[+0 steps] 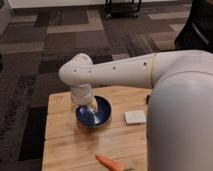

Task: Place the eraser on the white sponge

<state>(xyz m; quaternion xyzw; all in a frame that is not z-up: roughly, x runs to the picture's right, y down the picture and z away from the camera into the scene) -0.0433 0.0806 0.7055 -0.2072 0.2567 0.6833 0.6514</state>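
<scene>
— camera view, single frame. pincer location?
— pincer (91, 105) sits left of centre, high above the dark blue bowl (103, 115), at the bowl's left half. the white arm (120, 72) runs in from the right edge, bends at a rounded joint in the upper left of the desk area, then drops straight towards the bowl.
— pincer wide, narrow, holding?
— cannot tell. the wrist housing covers it from above; only a pale tip shows against the blue.
— white sponge?
— white sponge (135, 117) lies flat on the wooden desk (65, 145), just right of the bowl, a small gap between them. its right edge is close against the robot's big white body, which fills the lower right of the frame.
— eraser?
— one small dark sliver (148, 99) at the desk's right side, above the sponge, touching the outline of the white body. likely the eraser, mostly hidden; shape not readable. it is apart from the sponge, not on it.
— other items?
— orange carrot (110, 162) at the bottom edge, centre, lying at a slant on the desk, well apart from the bowl. grey patterned carpet (40, 45) across the upper frame.
</scene>
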